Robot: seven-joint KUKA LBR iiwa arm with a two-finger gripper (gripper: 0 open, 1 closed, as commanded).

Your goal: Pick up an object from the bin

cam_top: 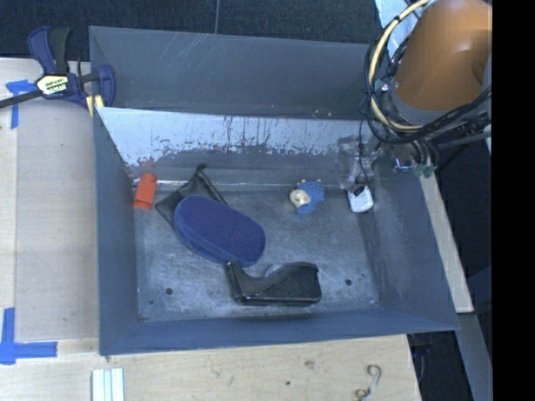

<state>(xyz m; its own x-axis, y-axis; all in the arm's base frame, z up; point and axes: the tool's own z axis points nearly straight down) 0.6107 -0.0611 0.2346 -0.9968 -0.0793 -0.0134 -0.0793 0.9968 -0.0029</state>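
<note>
gripper [360, 189] low by far right wall of grey metal bin [251, 332], open or closed I cannot tell | small blue lump with cream round face [306, 197] lies just left, apart | large blue oval soft case [219, 230] lies further left, so probably it does not hinder

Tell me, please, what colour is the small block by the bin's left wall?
The block is orange; camera view.
</note>
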